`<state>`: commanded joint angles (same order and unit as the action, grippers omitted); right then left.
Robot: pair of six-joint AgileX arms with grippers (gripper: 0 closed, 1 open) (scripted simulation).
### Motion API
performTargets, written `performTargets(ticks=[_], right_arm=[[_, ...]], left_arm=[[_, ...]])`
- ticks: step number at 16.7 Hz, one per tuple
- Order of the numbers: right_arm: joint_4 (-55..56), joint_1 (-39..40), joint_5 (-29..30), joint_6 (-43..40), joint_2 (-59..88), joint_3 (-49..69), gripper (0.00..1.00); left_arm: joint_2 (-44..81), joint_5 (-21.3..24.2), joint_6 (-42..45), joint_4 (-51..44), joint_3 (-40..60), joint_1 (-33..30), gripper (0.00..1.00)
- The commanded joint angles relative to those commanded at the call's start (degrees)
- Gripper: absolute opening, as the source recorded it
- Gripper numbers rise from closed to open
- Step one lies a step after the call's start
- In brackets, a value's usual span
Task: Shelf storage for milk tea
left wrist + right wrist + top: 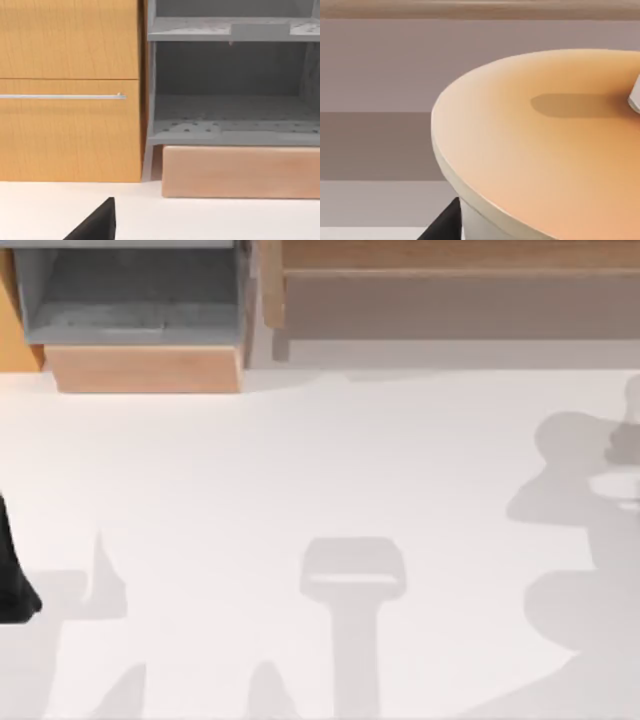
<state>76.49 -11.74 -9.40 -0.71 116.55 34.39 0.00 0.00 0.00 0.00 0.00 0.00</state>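
At right table edge: milk tea [545, 150] fills right wrist view, right hand [442, 225] apparently gripping cup | left hand [95, 225] near shelf [230, 120], grip unclear | advice: carry upright, enter shelf level.

no readable text, labels, brands, numbers, signs anywhere

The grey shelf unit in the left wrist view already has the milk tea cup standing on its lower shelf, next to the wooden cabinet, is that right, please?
Not quite. The grey shelf unit does stand next to the wooden cabinet, but in the left wrist view its lower shelf is bare. The milk tea cup appears close up in the right wrist view, not on the shelf.
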Motion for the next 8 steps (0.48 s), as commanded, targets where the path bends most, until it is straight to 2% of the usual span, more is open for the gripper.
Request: performTargets(ticks=[8], right_arm=[[-2.53, 0.00, -0.03, 0.01, -2.47, 0.06, 0.00]], left_arm=[[0.00, 0.00, 0.00, 0.00, 0.00, 0.00, 1.00]])
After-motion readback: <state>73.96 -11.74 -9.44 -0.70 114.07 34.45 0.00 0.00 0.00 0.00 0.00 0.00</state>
